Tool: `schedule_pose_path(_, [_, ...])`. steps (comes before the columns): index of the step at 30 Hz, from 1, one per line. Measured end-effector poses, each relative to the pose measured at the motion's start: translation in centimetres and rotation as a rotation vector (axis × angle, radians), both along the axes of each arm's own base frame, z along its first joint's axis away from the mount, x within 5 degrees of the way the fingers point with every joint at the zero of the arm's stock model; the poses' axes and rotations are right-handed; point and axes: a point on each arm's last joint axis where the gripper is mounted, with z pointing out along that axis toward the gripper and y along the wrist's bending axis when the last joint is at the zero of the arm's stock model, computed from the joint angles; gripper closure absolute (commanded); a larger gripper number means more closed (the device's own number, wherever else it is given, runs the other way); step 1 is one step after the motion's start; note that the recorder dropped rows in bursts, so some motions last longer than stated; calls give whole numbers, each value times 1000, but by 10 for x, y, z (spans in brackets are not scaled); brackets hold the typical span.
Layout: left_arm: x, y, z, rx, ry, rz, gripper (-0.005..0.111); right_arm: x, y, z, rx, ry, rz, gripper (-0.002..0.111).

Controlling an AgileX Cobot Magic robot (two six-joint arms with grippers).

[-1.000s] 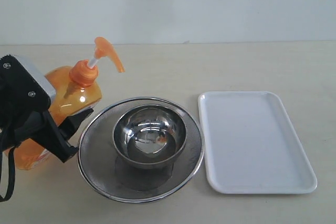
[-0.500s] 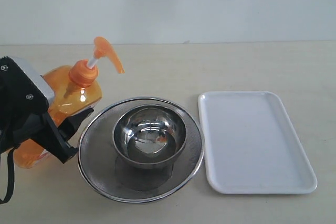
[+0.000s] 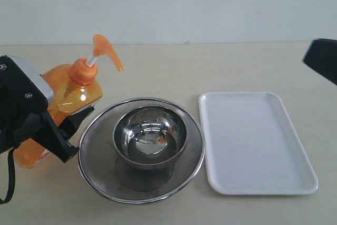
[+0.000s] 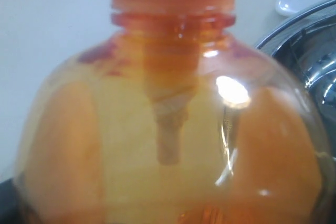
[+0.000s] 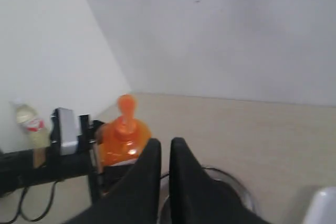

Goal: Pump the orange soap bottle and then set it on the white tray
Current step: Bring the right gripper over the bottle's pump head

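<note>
**Left gripper [image 3: 66, 130].** The jaws are grasping the orange soap bottle [image 3: 79, 96] across its body, at 9 o'clock in the exterior view. The bottle leans with its pump head [image 3: 108, 51] toward 1 o'clock. Over the last second it has risen slightly. It cannot be told whether its base rests on the desk [image 3: 174, 67]. In the left wrist view the bottle [image 4: 168, 129] fills the frame, so the hold sits close below the shoulder.

**Centre.** The strainer [image 3: 95, 151] and the steel bowl [image 3: 150, 130] inside it are unmoved. The spout faces their side.

**White tray [image 3: 253, 140].** It lies at 3 o'clock, unmoved, well apart from the bottle.

**Right arm [image 3: 322, 59].** This is the main change. The arm has entered at 2 o'clock and was absent half a second ago. In the right wrist view the right gripper [image 5: 165, 153] has its jaws clenched on nothing and is aimed toward the pump head [image 5: 125, 103].

**Meaning for the task.**
- The white stem stands extended, so the pump stroke is judged not yet done.
- The clenched jaws probably serve as a pressing tool, with the left gripper steadying the bottle.
- Placement on the tray follows later.
</note>
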Motion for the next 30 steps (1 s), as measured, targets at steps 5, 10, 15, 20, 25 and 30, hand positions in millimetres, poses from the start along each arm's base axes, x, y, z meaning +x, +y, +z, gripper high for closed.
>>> schedule_pose_path(5, [-1, -1, 0, 2, 0, -16, 102, 44, 12, -2, 62, 152, 217, 106])
schedule_pose_path(10, [-1, -1, 0, 0, 0, -15, 102, 87, 22, -6, 102, 245, 358, 106])
schedule_pose_path(15, [-1, -1, 0, -2, 1, -14, 102, 97, 70, -5, 68, 262, 567, 106])
schedule_pose_path(20, [-1, -1, 0, -9, 4, -13, 102, 95, 114, 0, -25, 232, 631, 106])
schedule_pose_path(25, [-1, -2, 0, -6, 3, -20, 102, 101, 139, 7, -185, 137, 496, 106])
schedule_pose_path(30, [-1, -2, -1, -2, 6, -25, 102, 98, 162, 2, -359, 73, 406, 108])
